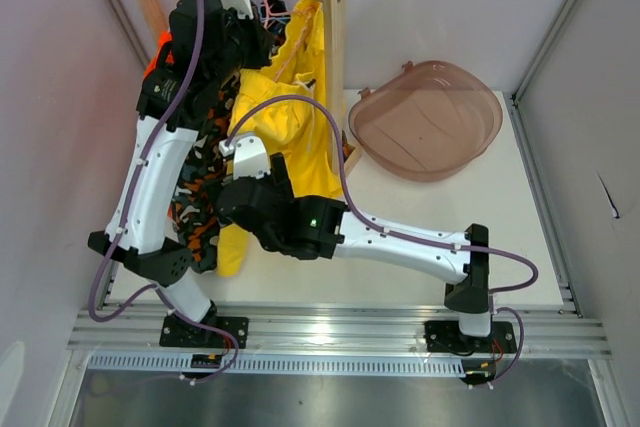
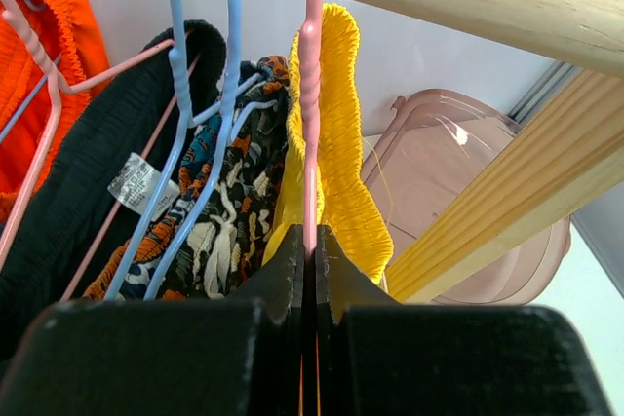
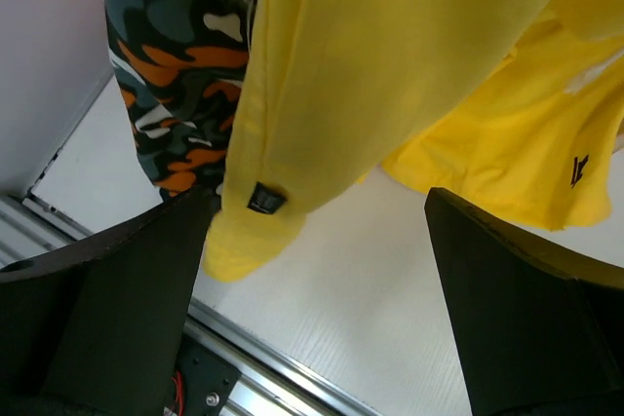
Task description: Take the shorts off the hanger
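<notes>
Left wrist view alone shows the left claw (image 2: 312,245) pinched shut on the pink hanger (image 2: 310,94) bearing the yellow shorts (image 2: 341,172), hung over the worktop's (image 1: 510,207) far left corner. The right claw (image 3: 322,207) gapes wide at their hem. A basin (image 1: 425,119) sits at the far edge.

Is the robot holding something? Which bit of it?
The left gripper pinches the pink hanger by its thin wire, beside the yellow shorts. The right gripper is open, holding nothing.

Readable text: none | white sewn tag (image 2: 136,185) on black cloth shorts (image 2: 58,211), up-left of left pincer (image 2: 310,241): print too small
</notes>
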You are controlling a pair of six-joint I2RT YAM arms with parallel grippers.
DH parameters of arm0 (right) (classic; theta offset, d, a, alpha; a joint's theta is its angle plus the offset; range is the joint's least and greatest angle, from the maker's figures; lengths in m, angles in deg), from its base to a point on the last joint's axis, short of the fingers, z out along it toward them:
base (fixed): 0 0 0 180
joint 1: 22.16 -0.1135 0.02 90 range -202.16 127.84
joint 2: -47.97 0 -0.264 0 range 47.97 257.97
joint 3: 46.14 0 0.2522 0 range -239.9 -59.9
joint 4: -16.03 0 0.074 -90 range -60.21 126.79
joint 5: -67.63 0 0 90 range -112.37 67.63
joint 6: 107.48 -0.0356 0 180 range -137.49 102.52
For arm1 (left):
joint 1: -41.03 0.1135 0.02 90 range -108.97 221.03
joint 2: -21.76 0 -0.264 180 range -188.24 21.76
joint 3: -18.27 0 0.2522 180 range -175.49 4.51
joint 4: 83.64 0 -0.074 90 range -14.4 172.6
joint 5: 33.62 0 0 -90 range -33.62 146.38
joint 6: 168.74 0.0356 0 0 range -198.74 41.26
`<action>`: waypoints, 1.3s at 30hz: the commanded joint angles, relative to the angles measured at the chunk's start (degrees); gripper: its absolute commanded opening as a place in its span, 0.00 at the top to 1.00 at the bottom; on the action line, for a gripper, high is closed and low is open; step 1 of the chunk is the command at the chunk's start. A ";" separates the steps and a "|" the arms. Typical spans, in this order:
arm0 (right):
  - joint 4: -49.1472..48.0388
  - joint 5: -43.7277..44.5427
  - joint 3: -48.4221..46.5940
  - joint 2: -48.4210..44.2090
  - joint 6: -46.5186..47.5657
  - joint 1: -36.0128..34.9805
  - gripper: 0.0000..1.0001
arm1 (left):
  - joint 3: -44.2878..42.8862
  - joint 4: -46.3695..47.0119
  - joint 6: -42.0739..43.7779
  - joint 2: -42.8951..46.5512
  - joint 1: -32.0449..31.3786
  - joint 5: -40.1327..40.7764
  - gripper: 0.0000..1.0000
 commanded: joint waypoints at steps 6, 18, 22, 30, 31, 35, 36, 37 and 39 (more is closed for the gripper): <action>-12.36 6.77 4.68 -8.92 3.60 -0.76 0.01 | -0.83 1.70 -6.57 1.92 -1.02 4.72 1.00; -17.73 8.00 13.56 -10.68 3.61 -1.02 1.00 | -1.09 2.58 -5.61 4.73 -1.90 -3.09 1.00; -18.43 7.74 17.77 -12.43 0.71 -2.43 1.00 | -1.00 5.04 -2.89 5.00 -1.90 -7.21 1.00; -19.74 10.10 19.37 -12.88 1.13 -10.07 1.00 | -5.81 7.86 3.63 3.51 -1.82 -3.92 1.00; -20.01 10.55 18.75 -12.53 1.92 -11.12 1.00 | -6.71 7.42 3.71 2.37 -1.82 -3.72 1.00; -21.42 10.99 17.34 -10.60 3.95 -16.48 1.00 | -7.33 8.64 4.42 1.31 -1.82 -3.28 1.00; -22.12 9.95 17.51 -10.42 3.69 -16.93 1.00 | -7.42 8.82 4.33 1.04 -1.82 -2.67 1.00; -22.30 9.59 17.86 -10.07 2.65 -17.28 1.00 | -8.03 9.08 3.98 0.87 -1.82 -1.88 1.00; -22.38 9.67 17.87 -9.01 2.11 -18.16 1.00 | -8.04 8.82 3.10 0.34 -1.82 -0.64 1.00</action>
